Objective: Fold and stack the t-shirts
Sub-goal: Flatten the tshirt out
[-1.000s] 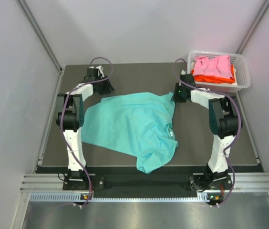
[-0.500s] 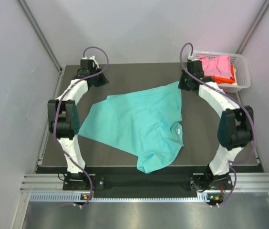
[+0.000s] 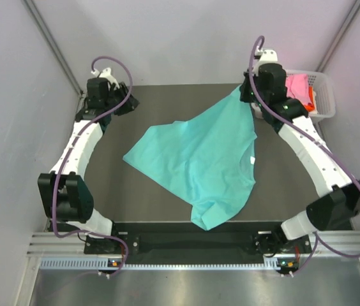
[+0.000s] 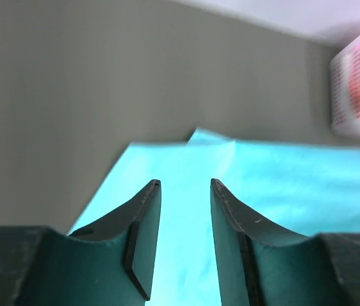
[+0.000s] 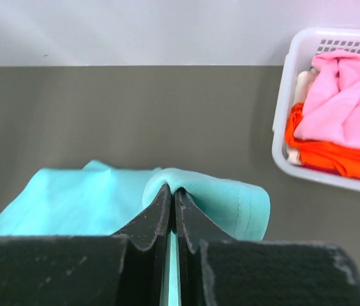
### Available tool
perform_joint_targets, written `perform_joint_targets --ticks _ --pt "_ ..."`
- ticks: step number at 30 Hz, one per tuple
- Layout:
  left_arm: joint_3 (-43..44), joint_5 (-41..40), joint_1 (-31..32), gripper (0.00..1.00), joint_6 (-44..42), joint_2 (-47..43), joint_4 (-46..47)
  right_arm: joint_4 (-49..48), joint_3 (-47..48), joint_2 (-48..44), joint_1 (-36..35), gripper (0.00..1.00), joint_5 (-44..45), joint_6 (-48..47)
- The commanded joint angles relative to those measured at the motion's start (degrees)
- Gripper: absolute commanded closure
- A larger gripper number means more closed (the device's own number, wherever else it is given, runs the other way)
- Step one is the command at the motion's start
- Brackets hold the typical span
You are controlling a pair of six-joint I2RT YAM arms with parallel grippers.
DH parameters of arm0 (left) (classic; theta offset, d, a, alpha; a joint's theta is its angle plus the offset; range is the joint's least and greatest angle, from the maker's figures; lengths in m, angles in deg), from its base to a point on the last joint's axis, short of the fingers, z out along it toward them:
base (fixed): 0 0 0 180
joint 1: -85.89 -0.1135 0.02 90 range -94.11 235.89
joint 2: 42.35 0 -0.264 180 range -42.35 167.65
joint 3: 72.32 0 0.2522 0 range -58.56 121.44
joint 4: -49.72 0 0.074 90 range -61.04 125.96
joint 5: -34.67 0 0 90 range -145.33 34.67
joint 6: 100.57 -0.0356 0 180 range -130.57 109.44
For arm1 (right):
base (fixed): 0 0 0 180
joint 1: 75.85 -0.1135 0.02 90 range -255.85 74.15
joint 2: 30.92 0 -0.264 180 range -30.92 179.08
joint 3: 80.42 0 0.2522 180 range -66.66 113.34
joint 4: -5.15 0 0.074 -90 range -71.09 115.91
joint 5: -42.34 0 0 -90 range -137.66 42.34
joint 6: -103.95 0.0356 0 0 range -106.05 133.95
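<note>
- Gripping one corner of the teal t-shirt (image 3: pixel 199 159), the right fingers (image 5: pixel 164 210) are clenched on a small fold of cloth at the far right of the bench (image 3: pixel 167 102), just beside the white basket (image 3: pixel 323 105).
- Left fingers (image 4: pixel 143 217): parted, with nothing between them, at the far left of the bench; teal cloth shows beyond their tips.
- Teal t-shirt: spread across the middle of the bench, rising to the held corner, its near end bunched close to the front edge.
- Pink t-shirt (image 5: pixel 346 102) lies crumpled on the orange t-shirt (image 5: pixel 339 156), both inside the basket.
</note>
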Motion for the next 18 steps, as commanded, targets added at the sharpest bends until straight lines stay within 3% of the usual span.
perform_joint_targets --ticks 1,7,10,13,14,15,18 --pt "-3.5 -0.7 -0.2 0.58 1.8 -0.6 -4.3 -3.5 5.5 8.4 0.7 1.00 3.7 -3.0" --pt "-11.6 2.8 -0.2 0.59 6.8 -2.3 -3.2 -14.1 12.9 25.6 1.0 1.00 4.9 -5.9" --pt "-16.1 1.7 -0.2 0.59 10.3 -4.1 -2.3 -12.6 24.5 36.4 1.3 1.00 7.0 -6.8" --pt "-19.7 -1.9 -0.3 0.59 11.6 -6.0 -3.4 -8.8 43.3 46.3 1.3 0.98 5.9 -7.1" --pt "-19.8 -4.9 -0.3 0.58 11.3 -6.1 -4.9 -5.7 46.6 49.8 1.3 0.92 5.5 -7.3" --pt "-19.6 -7.1 -0.5 0.57 11.4 -6.0 -8.4 -4.2 49.1 51.2 1.3 0.67 5.5 -7.2" --pt "-19.5 -9.2 -2.3 0.57 11.3 -4.9 -11.6 0.4 48.7 48.9 2.2 0.50 1.7 -4.5"
